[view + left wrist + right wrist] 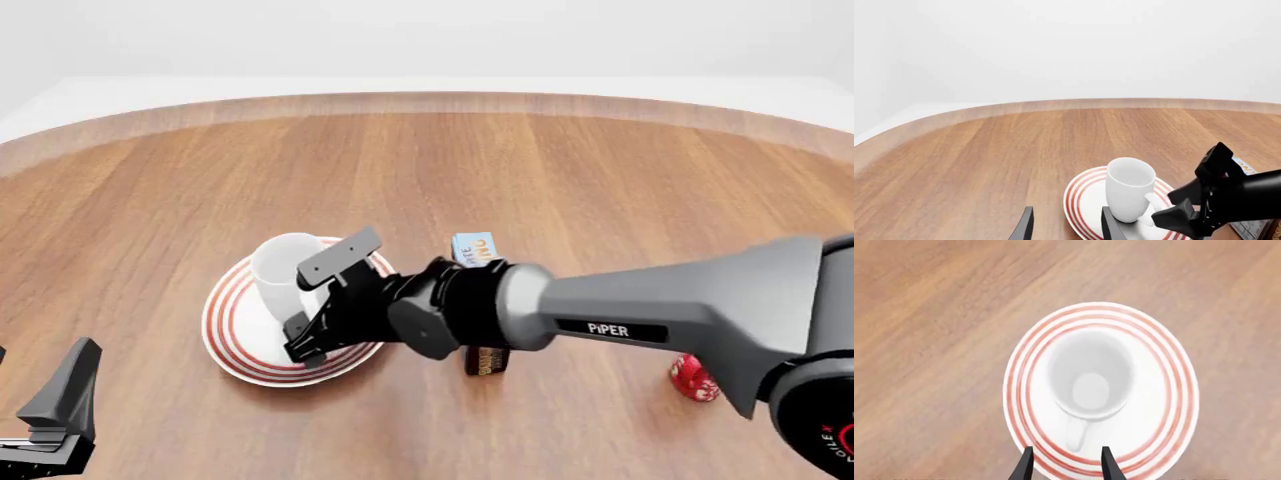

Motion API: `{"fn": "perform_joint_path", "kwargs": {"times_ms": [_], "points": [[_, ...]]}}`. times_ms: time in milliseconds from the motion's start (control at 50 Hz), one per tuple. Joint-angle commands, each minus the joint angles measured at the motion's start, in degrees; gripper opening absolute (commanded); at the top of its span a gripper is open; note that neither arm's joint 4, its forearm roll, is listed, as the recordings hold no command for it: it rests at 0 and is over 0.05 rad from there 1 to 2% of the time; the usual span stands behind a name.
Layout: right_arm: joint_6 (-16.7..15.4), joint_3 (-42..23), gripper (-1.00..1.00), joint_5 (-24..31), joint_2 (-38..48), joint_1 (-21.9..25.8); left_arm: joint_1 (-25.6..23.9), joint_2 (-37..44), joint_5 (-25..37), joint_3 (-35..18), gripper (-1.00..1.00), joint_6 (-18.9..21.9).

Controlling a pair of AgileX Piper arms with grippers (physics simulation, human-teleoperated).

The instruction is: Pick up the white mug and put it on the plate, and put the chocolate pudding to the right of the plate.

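The white mug (283,268) stands upright on the plate (238,345), left of the table's middle. My right gripper (323,297) hovers open just above the mug's handle side, holding nothing. From the right wrist view the mug (1089,375) is seen from above inside the plate's red rings (1167,360), its handle pointing towards the fingertips (1025,463). The chocolate pudding (474,247) lies right of the plate, its middle hidden under my right arm. My left gripper (56,415) stands open at the near left, with the mug (1127,187) and plate (1083,197) beside its fingers.
A red mug with white patterns (694,380) sits at the near right of the wooden table (534,170). The right arm stretches across the table from the right. The table's curved far edge (1054,105) borders a white background.
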Motion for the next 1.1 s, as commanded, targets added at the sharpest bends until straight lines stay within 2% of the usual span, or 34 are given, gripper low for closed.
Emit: {"fn": "perform_joint_path", "kwargs": {"times_ms": [20,1100], "points": [[-0.6,1.2,1.00,0.1,-2.1,0.0,0.0,0.0,0.0,0.0,1.00,0.0],[-1.7,11.9,1.00,-3.6,-12.6,0.8,0.0,0.0,0.0,0.0,1.00,0.0]]}}
